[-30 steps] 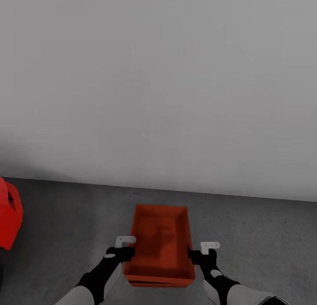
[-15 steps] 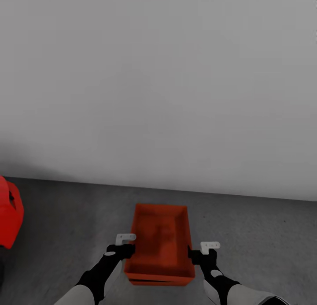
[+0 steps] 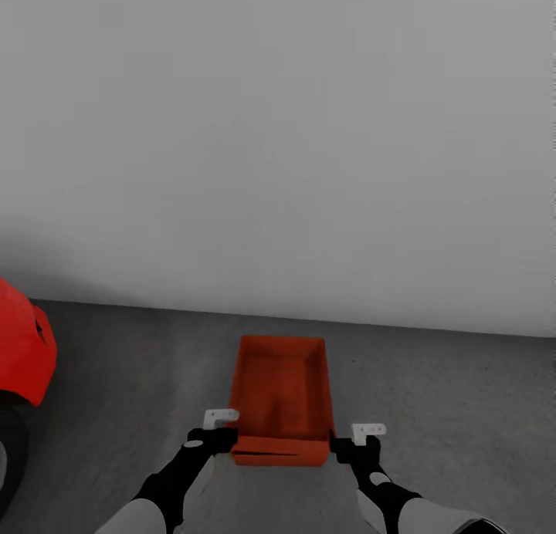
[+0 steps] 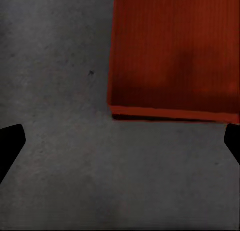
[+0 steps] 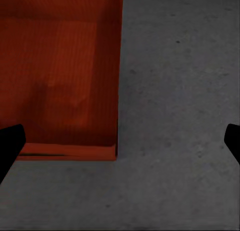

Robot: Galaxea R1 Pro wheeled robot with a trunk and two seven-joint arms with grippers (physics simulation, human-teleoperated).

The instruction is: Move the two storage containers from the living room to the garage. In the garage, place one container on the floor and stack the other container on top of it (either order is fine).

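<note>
The storage containers (image 3: 282, 399) sit on the garage floor (image 3: 448, 410) right in front of us, near the pale grey wall (image 3: 278, 133). We see one orange-red bin with a second rim showing as a thin dark line along its near end, so one seems to sit inside or on top of the other. We cannot make out the lower bin well, because the top one hides nearly all of it.

The bins are long boxes with no lid and thin plain walls. The floor is dark grey concrete, rough and dull, with small specks. The wall is smooth and bare.

At the left edge is a shiny red car (image 3: 23, 345), cut off by the picture's side, with a bit of black tire below it.

Our left gripper (image 3: 218, 434) is just beside the near left corner of the bins, and our right gripper (image 3: 351, 441) is just beside the near right corner. We cannot tell if they touch the bins. In the left wrist view, the two black fingers (image 4: 10, 146) stand wide apart with only floor between them, and the bin (image 4: 175, 56) lies beyond them. In the right wrist view, the fingers (image 5: 10, 143) are wide apart too, holding nothing, with the bin's corner (image 5: 60, 76) beyond them.
</note>
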